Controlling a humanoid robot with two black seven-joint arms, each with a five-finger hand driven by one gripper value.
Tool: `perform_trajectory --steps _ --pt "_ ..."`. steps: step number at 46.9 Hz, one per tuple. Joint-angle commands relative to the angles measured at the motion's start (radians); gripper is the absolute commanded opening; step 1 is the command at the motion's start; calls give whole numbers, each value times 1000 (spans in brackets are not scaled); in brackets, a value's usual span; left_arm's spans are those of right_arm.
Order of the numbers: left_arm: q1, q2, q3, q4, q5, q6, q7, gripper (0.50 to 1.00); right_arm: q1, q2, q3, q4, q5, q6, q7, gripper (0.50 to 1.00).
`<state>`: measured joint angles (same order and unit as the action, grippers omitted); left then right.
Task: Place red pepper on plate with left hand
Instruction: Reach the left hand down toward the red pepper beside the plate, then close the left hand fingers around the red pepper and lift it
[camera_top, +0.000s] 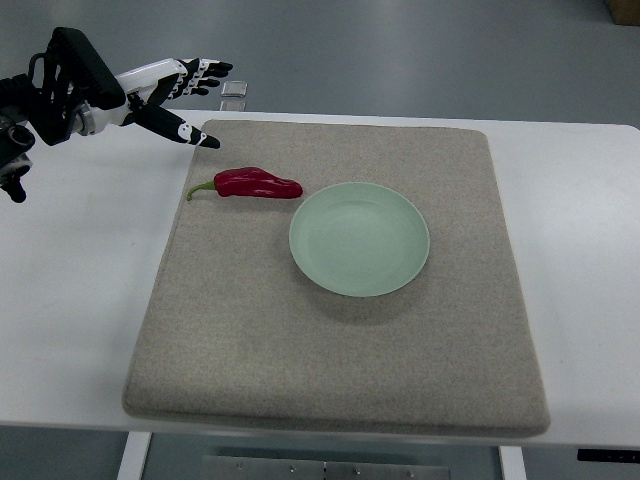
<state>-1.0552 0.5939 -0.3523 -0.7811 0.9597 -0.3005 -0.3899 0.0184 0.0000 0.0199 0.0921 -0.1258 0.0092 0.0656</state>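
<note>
White laminate makes up the table (70, 300), the largest thing in view, running from edge to edge beneath everything else. On it lies a big square mat (340, 370) of coarse beige fabric, its corners rounded. Near the middle of the mat, slightly toward the far side, sits a pale green plate (360, 239), round and shallow, with nothing on it. The left hand (165, 95) comes in from the upper left on a black and white forearm and hovers over the mat's far left corner, fingers spread and extended, holding nothing; its thumb tip points down toward the mat edge. The red pepper (255, 184) lies flat on the mat just left of the plate's rim, not touching it, with its green stem (202, 189) pointing left. The pepper is below and to the right of the hand, apart from the fingertips, nearer the thumb than the other fingers.
</note>
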Motion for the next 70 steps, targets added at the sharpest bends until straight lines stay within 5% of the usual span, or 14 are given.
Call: perform_trajectory --steps 1,21,38,58,70 --pt "-6 -9 42 -1 88 43 2 994 0 0 0 0 0 0 0 928" --pt "-65 -121 305 55 113 142 6 994 0 0 0 0 0 0 0 928" --pt "-69 -186 319 138 126 144 5 971 0 0 0 0 0 0 -1 928" --pt "-71 -195 319 138 191 146 5 744 0 0 0 0 0 0 0 928" --pt "-71 -198 323 137 202 146 6 698 0 0 0 0 0 0 0 928"
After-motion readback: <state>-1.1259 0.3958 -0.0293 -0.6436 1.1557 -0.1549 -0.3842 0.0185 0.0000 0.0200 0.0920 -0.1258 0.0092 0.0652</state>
